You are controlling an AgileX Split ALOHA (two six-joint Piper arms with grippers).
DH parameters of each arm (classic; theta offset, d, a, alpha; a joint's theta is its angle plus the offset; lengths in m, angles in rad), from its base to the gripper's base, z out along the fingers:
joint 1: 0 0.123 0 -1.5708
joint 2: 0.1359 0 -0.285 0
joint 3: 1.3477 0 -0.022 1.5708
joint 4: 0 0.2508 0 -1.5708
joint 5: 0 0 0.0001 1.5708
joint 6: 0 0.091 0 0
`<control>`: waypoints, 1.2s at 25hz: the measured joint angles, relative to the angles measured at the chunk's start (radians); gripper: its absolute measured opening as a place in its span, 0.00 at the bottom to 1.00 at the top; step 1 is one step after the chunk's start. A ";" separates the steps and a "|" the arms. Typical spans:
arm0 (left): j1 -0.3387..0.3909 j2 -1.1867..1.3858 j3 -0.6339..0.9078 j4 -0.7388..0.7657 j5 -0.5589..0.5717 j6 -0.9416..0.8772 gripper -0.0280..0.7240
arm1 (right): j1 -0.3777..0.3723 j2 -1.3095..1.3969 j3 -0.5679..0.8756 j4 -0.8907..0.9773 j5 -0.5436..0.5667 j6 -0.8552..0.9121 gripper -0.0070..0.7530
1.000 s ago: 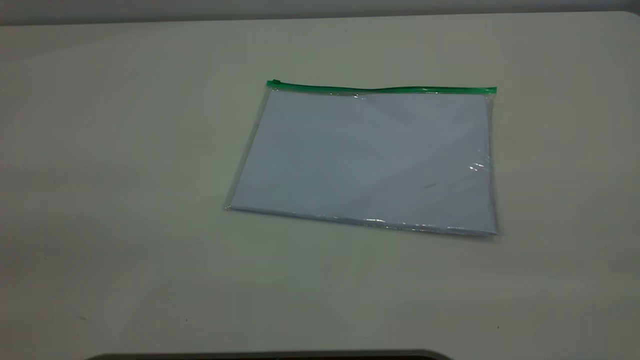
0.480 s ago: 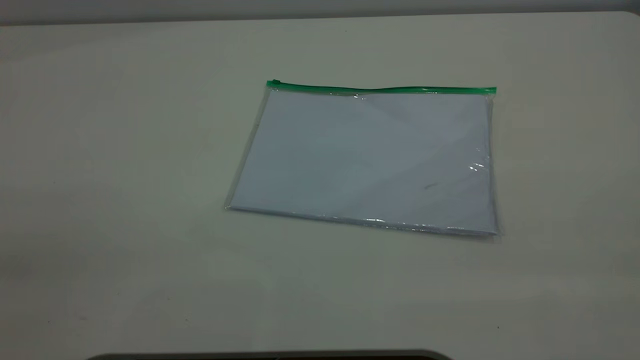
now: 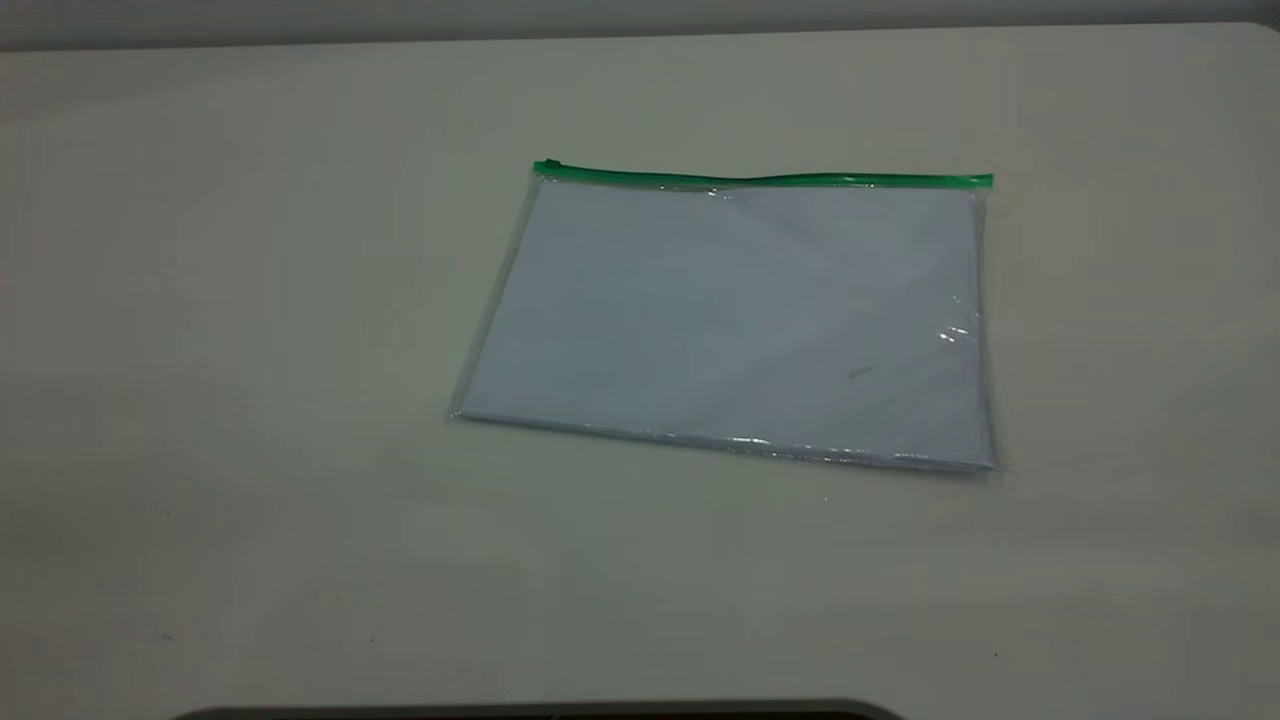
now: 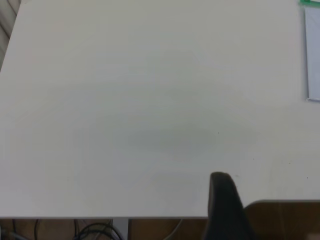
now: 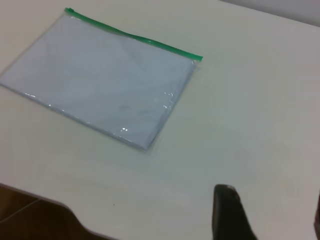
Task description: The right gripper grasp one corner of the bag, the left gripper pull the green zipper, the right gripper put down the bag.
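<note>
The bag [image 3: 735, 320] lies flat on the white table, clear plastic with white paper inside. The green zipper [image 3: 765, 180] runs along its far long edge, with the slider tab [image 3: 548, 166] at the left end. Neither gripper shows in the exterior view. In the right wrist view the bag [image 5: 100, 80] and zipper [image 5: 132, 35] lie well away from my right gripper [image 5: 272, 205], which is open and empty above bare table. My left gripper [image 4: 270, 205] shows one black finger [image 4: 223, 200] at the table's near edge, open and empty, far from the bag's corner [image 4: 314, 55].
The table's near edge [image 4: 100, 218] has cables hanging below it. A dark rounded edge [image 3: 540, 712] lies at the bottom of the exterior view. Bare table surrounds the bag on all sides.
</note>
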 joint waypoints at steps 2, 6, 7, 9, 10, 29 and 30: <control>0.000 0.000 0.000 0.000 0.000 -0.006 0.73 | 0.000 0.000 0.000 0.000 0.000 0.000 0.57; 0.000 0.000 0.000 0.000 0.000 -0.006 0.73 | 0.000 0.000 0.000 0.000 -0.001 0.000 0.54; 0.000 0.000 0.000 0.000 0.000 -0.006 0.73 | 0.000 0.000 0.000 0.000 -0.001 0.000 0.53; 0.000 0.000 0.000 0.000 0.000 -0.006 0.73 | -0.003 0.000 0.000 0.000 -0.001 0.000 0.51; 0.000 0.000 0.000 0.000 0.000 -0.006 0.73 | -0.009 0.000 0.000 0.000 -0.001 0.000 0.51; 0.000 0.000 0.000 0.000 0.000 -0.006 0.73 | -0.064 0.000 0.001 -0.118 -0.006 0.150 0.39; 0.000 0.000 0.000 0.000 0.000 -0.006 0.73 | -0.064 0.000 0.001 -0.118 -0.006 0.150 0.38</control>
